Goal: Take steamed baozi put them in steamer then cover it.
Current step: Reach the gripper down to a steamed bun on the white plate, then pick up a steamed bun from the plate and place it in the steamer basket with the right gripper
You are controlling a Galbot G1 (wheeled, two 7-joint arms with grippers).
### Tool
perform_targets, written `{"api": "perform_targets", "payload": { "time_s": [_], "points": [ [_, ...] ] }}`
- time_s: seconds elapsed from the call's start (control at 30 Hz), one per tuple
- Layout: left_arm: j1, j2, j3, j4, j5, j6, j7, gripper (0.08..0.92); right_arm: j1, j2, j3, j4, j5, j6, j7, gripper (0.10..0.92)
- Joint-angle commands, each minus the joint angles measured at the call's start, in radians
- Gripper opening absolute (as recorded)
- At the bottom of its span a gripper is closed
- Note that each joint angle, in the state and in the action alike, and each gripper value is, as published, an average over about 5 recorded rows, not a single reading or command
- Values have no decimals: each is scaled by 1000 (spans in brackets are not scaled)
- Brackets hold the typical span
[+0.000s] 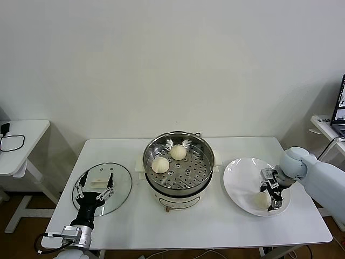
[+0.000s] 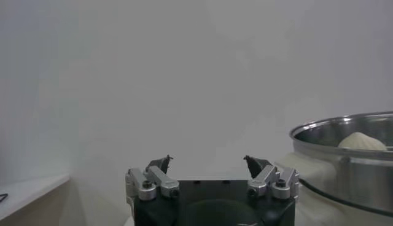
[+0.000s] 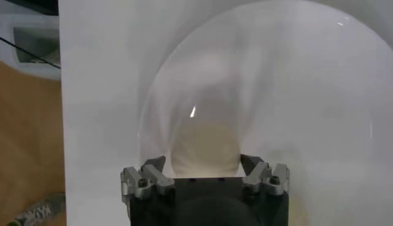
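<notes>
- My right gripper (image 1: pixel 271 195) is down on the white plate (image 1: pixel 240 175), fingers spread around a baozi (image 3: pixel 202 147).
- Two baozi (image 1: pixel 160 164) sit in the steamer (image 1: pixel 178 186).
- My left gripper (image 1: pixel 95 190), fingers wide, hovers over the cover (image 1: pixel 121 181).

I see a white table (image 1: pixel 215 226) bearing a white plate (image 1: pixel 237 181). A smaller side table (image 1: pixel 27 135) with a black cable (image 1: pixel 12 143) stands left.
</notes>
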Motion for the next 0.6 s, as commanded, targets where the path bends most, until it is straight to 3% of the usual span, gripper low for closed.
{"api": "perform_targets", "payload": {
  "time_s": [0.03, 0.3, 0.6],
  "points": [
    [-1, 1, 3, -2, 0, 1, 0, 823, -13, 5, 11, -5, -7, 2, 4, 719],
    [-2, 0, 7, -6, 0, 2, -1, 823, 6, -9, 8, 7, 10, 1, -2, 706],
    [4, 4, 6, -23, 0, 8, -3, 823, 292, -99, -153, 48, 178, -10, -48, 704]
  ]
}}
